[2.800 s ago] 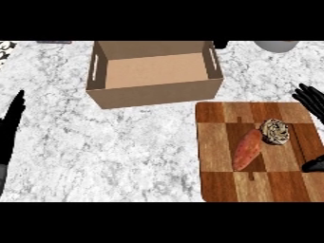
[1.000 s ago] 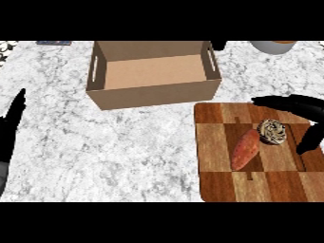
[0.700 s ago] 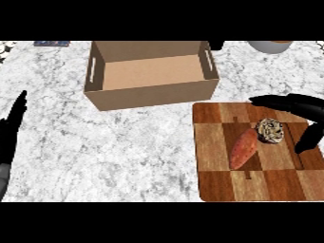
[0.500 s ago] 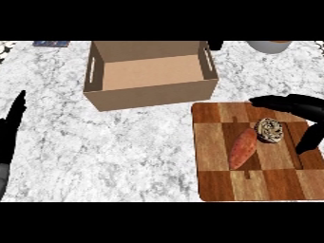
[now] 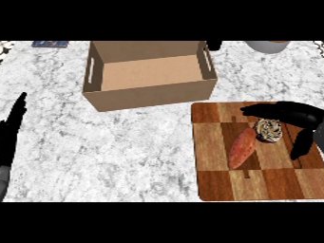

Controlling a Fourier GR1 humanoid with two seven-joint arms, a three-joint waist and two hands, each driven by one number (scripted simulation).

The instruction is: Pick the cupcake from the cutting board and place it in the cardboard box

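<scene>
The cupcake (image 5: 268, 130), pale with dark speckles, sits on the checkered wooden cutting board (image 5: 220, 185) at the right. My right hand (image 5: 299, 118) arches over it from the right, open: its fingers (image 5: 262, 110) pass just beyond the cupcake and the thumb (image 5: 299, 144) hangs at its near right side. No contact with the cupcake is visible. The open cardboard box (image 5: 149, 73) stands behind the board, up and to the left. My left hand (image 5: 3, 137) rests open at the left edge, fingers pointing up.
An orange sweet potato (image 5: 242, 148) lies on the board just left of the cupcake. A grey bowl (image 5: 266, 45) and a dark object (image 5: 214, 45) stand at the far edge, with a small blue item (image 5: 51, 44) at the far left.
My right hand swung in from the right edge and now brackets the cupcake, creeping slightly left over the last second. The cupcake, sweet potato and left hand have stayed put.
</scene>
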